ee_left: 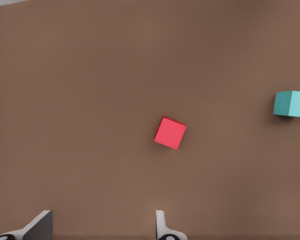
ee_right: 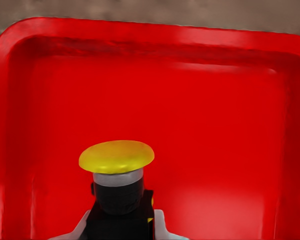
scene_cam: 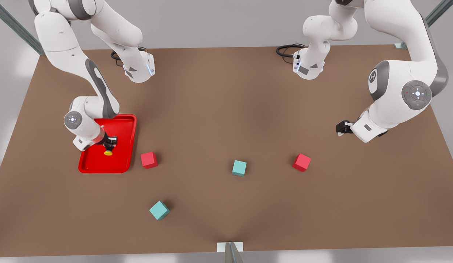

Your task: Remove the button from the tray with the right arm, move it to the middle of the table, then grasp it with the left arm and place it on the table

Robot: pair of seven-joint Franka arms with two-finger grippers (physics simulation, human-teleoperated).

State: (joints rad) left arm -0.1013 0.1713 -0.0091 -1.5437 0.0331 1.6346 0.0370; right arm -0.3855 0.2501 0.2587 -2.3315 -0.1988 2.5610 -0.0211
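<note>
The right end effector (scene_cam: pixel 110 143) is down inside the red tray (scene_cam: pixel 122 126), on the front view's left, and its fingers are clamped on the dark base of the button (scene_cam: pixel 108 151). In the right wrist view the button (ee_right: pixel 117 172) sits directly between the two fingertips (ee_right: pixel 160 227), its yellow domed cap pointing away from the wrist toward the tray's far wall (ee_right: pixel 140 37). Whether its base touches the tray floor or is slightly clear of it I cannot tell. In the front view the yellow cap shows just past the end effector's tip, over the middle of the tray.

The left arm waits on the front view's right, its end effector (scene_cam: pixel 342 128) held above the brown counter (scene_cam: pixel 226 109), well apart from the tray. The left wrist view shows its fingers (ee_left: pixel 162 227) spread apart with nothing between them, above a red cube (ee_left: pixel 170 133), with a teal cube (ee_left: pixel 292 104) off to the side.

Also on the counter are a second red cube (scene_cam: pixel 149 160) just beside the tray and a second teal cube (scene_cam: pixel 159 210) nearer the front edge.
</note>
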